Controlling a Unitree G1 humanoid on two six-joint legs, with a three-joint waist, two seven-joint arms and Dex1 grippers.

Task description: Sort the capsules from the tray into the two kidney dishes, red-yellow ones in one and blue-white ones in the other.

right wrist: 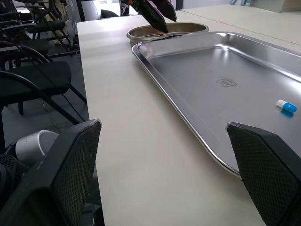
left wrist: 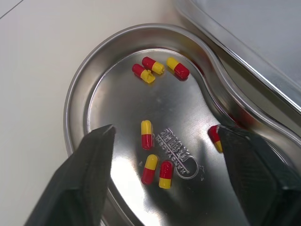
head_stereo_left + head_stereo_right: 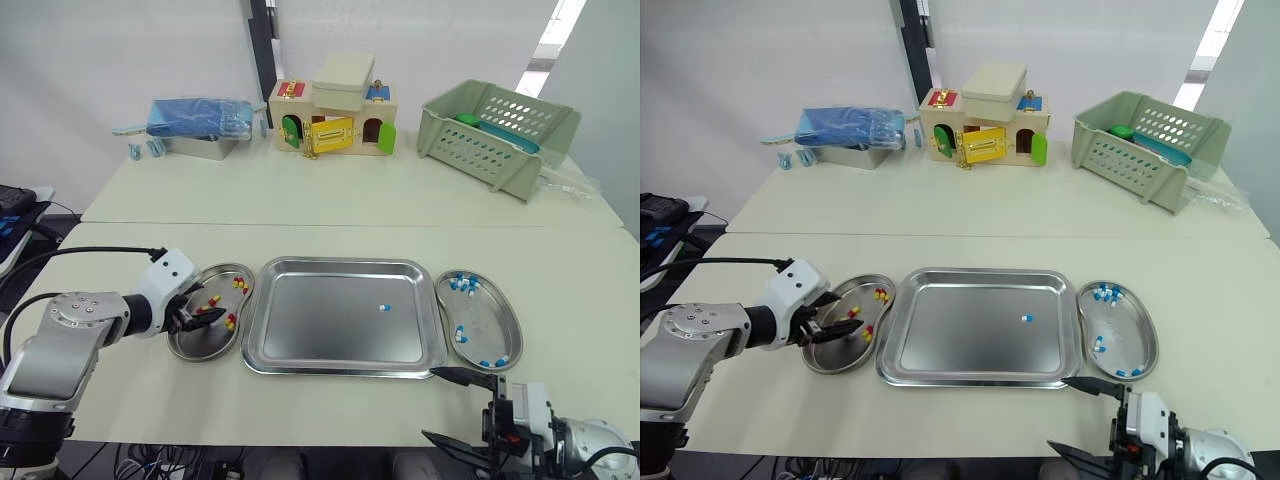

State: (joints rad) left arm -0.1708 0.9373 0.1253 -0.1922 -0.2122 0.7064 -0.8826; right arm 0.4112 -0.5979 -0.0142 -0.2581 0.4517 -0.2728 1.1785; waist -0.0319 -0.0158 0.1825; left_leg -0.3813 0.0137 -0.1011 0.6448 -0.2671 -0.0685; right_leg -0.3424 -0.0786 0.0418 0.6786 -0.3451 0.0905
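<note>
One blue-white capsule [image 3: 384,307] lies on the tray [image 3: 320,330].
Left of the tray, the red-yellow dish [image 3: 192,346] sits under the open, empty left gripper [image 3: 212,316]. The blue-white dish [image 3: 487,322] is to its right. The right gripper [image 3: 452,408], fingers spread, is off its near right corner.

Tray [image 3: 300,352], centre of frame: the floor is open throughout, bounded by a raised rim. One blue-white capsule [image 3: 384,307] lies right of centre.

Left kidney dish [image 3: 185,347], lower left, just beside the tray: overhead access is taken up by the left gripper [image 3: 208,317], fingers spread above the red-yellow capsules [image 2: 146,134].

Right kidney dish [image 3: 492,318], right of the tray: unobstructed overhead. Capsules lie at its far and near ends, and a couple lie at the middle's left side.

Right gripper [image 3: 450,408], lower right, fingers wide apart: it stands at the tray's near right corner.

Table [image 3: 340,215], mid-frame band: open surface.

Upper frame: blue-covered box [image 3: 200,122], toy house [image 3: 335,118] and green basket [image 3: 495,130] stand well apart from the tray.
</note>
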